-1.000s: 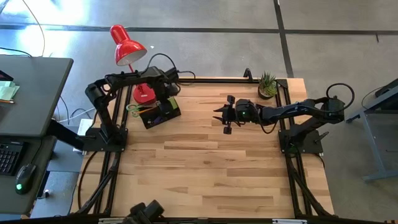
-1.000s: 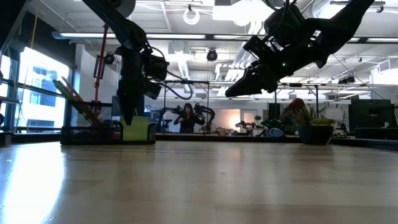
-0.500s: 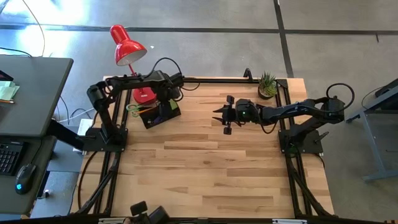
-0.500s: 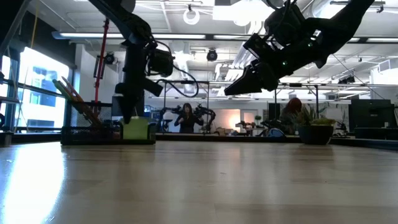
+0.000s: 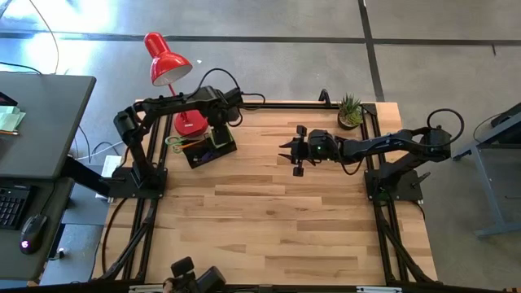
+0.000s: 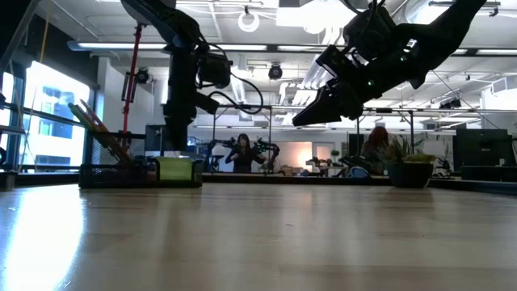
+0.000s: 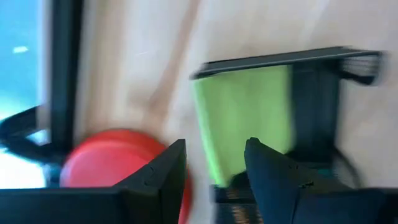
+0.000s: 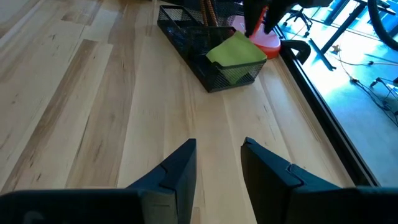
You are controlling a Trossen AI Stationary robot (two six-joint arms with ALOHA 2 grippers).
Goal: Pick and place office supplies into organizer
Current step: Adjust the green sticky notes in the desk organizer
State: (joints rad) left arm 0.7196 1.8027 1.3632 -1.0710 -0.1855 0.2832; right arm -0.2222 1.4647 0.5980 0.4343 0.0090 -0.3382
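The black mesh organizer [image 5: 207, 149] stands at the table's far left, next to the red lamp's base. A lime-green sticky-note pad [image 8: 237, 52] lies in its end compartment, also seen in the left wrist view [image 7: 242, 115]. Orange pencils [image 6: 98, 128] lean out of the organizer's other end, and green scissor handles [image 5: 173, 141] show beside them. My left gripper [image 7: 214, 144] hangs open above the pad's end of the organizer [image 6: 179, 144], pointing down, with nothing between its fingers. My right gripper [image 8: 217, 146] hovers open and empty over the table's middle [image 5: 286, 150].
The red desk lamp [image 5: 167, 59] stands with its round base [image 7: 112, 163] just beyond the organizer. A small potted plant [image 5: 350, 110] sits at the far right corner. Bare wood [image 5: 269, 220] stretches across the table's middle and near side.
My left gripper has risen from just over the organizer, shifted a little toward the table's right, and its wrist has turned. The green pad has stayed in the organizer. My right arm has kept still.
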